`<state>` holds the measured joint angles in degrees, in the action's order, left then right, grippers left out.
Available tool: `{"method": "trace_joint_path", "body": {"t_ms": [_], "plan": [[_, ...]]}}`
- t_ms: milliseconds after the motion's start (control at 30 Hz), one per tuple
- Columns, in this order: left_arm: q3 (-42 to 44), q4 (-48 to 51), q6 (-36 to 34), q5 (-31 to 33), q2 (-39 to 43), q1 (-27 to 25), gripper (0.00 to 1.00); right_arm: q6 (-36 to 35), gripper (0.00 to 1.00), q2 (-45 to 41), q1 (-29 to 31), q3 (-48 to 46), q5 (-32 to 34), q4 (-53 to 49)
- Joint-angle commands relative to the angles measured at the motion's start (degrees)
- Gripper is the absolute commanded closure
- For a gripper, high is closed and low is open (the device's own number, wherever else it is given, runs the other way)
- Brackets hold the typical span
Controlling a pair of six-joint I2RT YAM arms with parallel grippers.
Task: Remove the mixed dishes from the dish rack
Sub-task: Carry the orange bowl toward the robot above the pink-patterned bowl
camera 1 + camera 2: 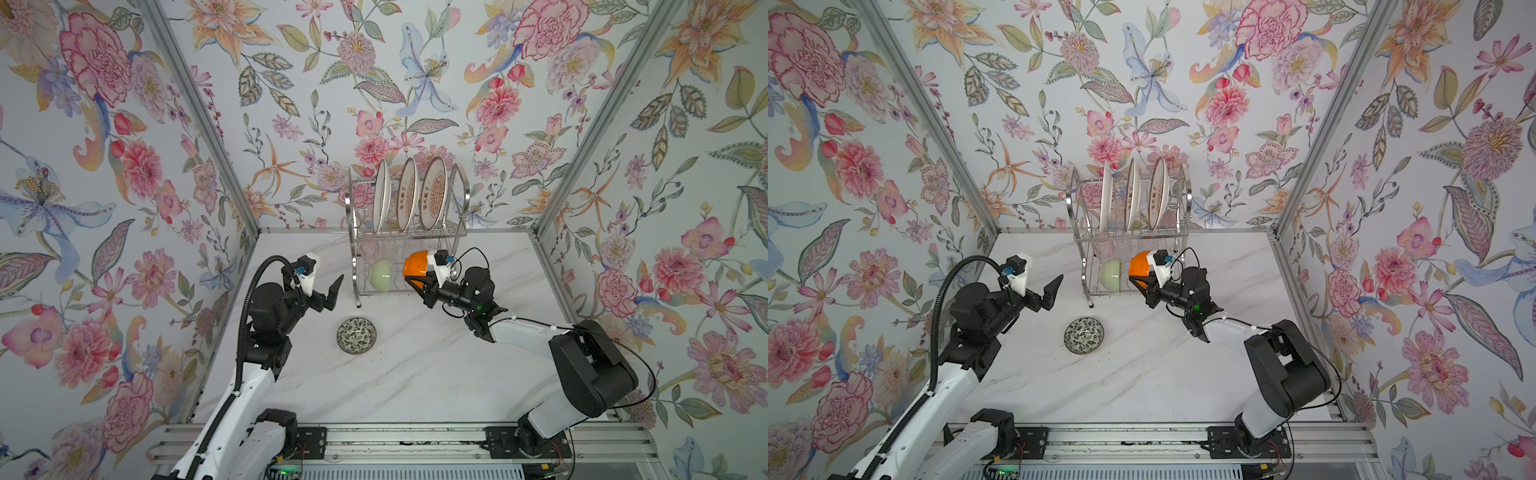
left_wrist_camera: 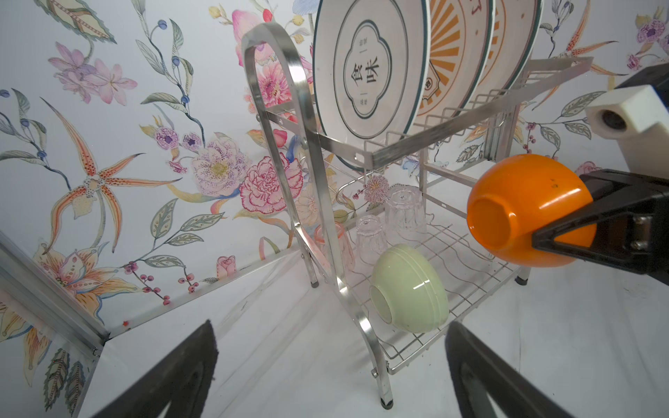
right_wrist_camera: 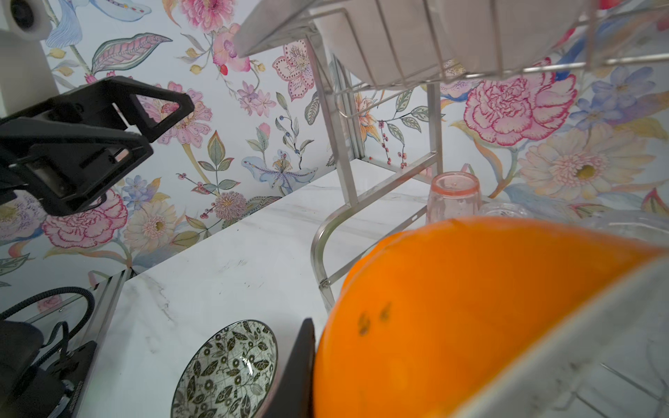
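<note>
Against the back wall, on the white marble tabletop (image 1: 415,374): dish rack (image 1: 356,270), two-tier, shiny wire with arched side frames.

Upper tier: three white plates standing on edge in the slots. The leftmost plate (image 2: 365,68) has a green rim line and Chinese characters. The two sunburst plates (image 2: 452,54) behind it carry orange rays.

Lower tier, front left: green bowl (image 2: 409,289), tipped on its side, foot toward the left wrist camera.

Lower tier, back: pink cup (image 3: 454,197) and two clear cups (image 2: 371,233), all upside down, close together.

Lower tier, front right: orange bowl (image 1: 417,262), held off the wire shelf and tilted. The right gripper (image 1: 417,277) pinches its rim, fingers closed nearly together on the bowl wall. Whether the bowl is clear of the rack's frame cannot be told.

Off the rack: leaf-patterned bowl (image 1: 356,335), dark on pale, upright on the tabletop in front of the rack's left leg, apart from it.

Left gripper (image 1: 330,296): fingers spread to their widest, holding nothing, hovering above the tabletop just left of the rack, pointed at it.

Surround: floral wallpaper (image 1: 291,83) on three walls.
</note>
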<state>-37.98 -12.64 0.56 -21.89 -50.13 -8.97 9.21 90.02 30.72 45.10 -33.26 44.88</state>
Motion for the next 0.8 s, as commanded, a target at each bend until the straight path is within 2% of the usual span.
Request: {"method": "trace_joint_path", "body": {"t_ms": [0,233,333,467,767], "plan": [[-2.8,1.0,2.0,0.7,-0.3,1.8,0.00,-10.6,1.00,-3.7,1.7,2.6,1.3,-11.2],[-3.8,1.6,5.5,0.1,-2.5,6.4,0.01,-26.0,1.00,-6.7,6.0,8.9,3.4,-32.5],[-3.6,1.9,6.4,0.0,-3.7,8.3,0.01,-32.2,1.00,-5.7,9.6,13.6,3.1,-43.3],[-2.5,0.0,7.4,-2.6,-5.2,11.1,0.00,-39.5,1.00,-3.1,13.4,19.8,6.3,-54.7],[-1.2,-0.8,9.2,-2.7,-9.9,16.0,0.01,-46.6,1.00,3.9,19.5,28.2,10.1,-64.7]]}}
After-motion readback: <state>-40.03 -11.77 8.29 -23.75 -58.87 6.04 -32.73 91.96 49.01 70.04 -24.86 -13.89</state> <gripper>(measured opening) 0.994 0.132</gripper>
